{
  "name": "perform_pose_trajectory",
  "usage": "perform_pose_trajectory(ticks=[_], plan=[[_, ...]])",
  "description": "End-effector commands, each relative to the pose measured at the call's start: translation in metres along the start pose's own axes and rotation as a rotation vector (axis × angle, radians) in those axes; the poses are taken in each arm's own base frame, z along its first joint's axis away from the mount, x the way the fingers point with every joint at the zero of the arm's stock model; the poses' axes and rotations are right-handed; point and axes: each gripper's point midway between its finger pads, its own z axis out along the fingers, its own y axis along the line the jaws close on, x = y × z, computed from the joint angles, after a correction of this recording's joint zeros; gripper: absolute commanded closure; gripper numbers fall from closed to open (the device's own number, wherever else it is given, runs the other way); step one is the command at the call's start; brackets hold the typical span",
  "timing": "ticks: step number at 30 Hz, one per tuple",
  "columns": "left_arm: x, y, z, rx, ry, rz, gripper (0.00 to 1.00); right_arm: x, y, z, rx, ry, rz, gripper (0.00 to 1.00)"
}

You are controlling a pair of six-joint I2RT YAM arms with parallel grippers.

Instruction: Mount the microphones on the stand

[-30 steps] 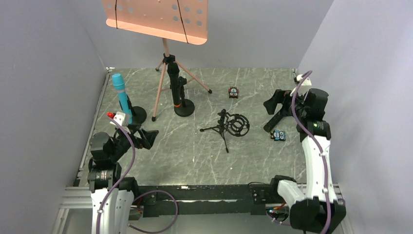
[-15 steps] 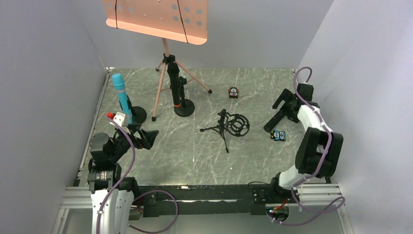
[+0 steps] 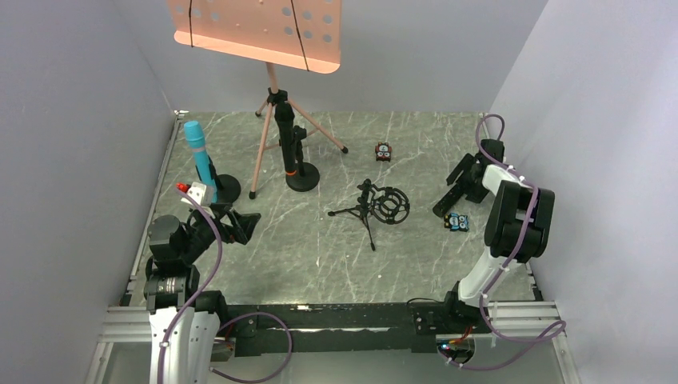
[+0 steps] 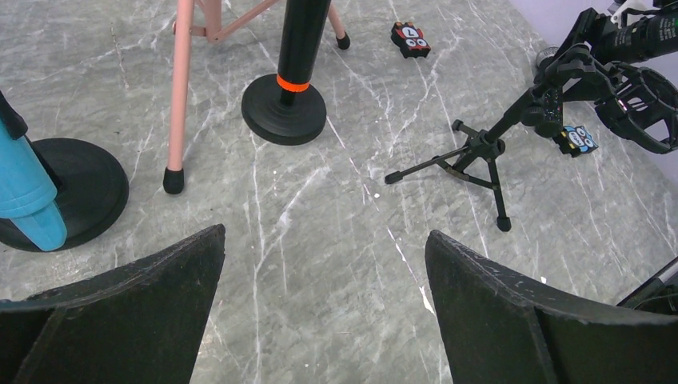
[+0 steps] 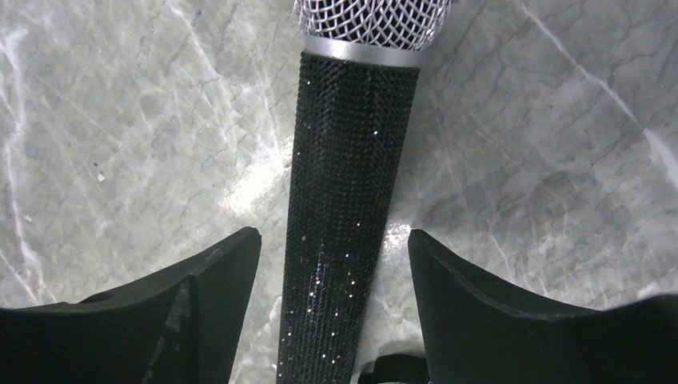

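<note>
Marble table (image 5: pixel 120 120): microphone (image 5: pixel 352 200) between right jaws, untouched.

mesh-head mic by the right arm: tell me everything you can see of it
The mesh-head microphone has a tapered black body with a rough, glittery finish, a silver collar and a silver wire-mesh head. It lies flat on the grey marbled table near its right edge, a small blue block close beside it. The right gripper straddles the handle, its fingers apart with a gap on either side, so only the table seems to touch it.
</note>
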Motion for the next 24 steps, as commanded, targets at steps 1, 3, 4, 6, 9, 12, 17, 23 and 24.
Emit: perform_pose_trajectory(ticks=[1,3,4,6,9,12,17,23,24], plan=[[-0.007,-0.003,0.001,0.016,-0.022,0.015,0.01,-0.027,0.003,0.005,0.015,-0.079,0.023,0.31],[-0.007,-0.002,0.001,0.015,-0.022,0.016,0.01,-0.025,0.003,0.009,0.013,-0.067,0.027,0.35],[-0.007,-0.003,0.001,0.017,-0.022,0.015,0.01,-0.025,0.004,0.010,0.011,-0.065,0.025,0.36],[-0.007,-0.003,0.002,0.017,-0.021,0.014,0.01,-0.026,0.005,0.011,0.005,-0.067,0.024,0.39],[-0.006,-0.003,0.002,0.021,-0.019,0.014,0.01,-0.026,0.006,0.013,0.000,-0.070,0.020,0.42],[-0.008,-0.005,0.002,0.031,-0.023,0.018,0.01,-0.027,0.006,0.014,-0.001,-0.072,0.019,0.49],[-0.012,-0.014,0.000,0.077,-0.048,0.035,0.01,-0.037,0.024,-0.002,-0.110,-0.121,0.023,0.73],[-0.015,-0.026,-0.001,0.143,-0.057,0.041,0.01,-0.058,0.062,-0.046,-0.316,-0.208,-0.001,0.87],[-0.016,-0.030,-0.001,0.169,-0.063,0.039,0.01,-0.059,0.069,-0.055,-0.355,-0.217,-0.016,0.88]])
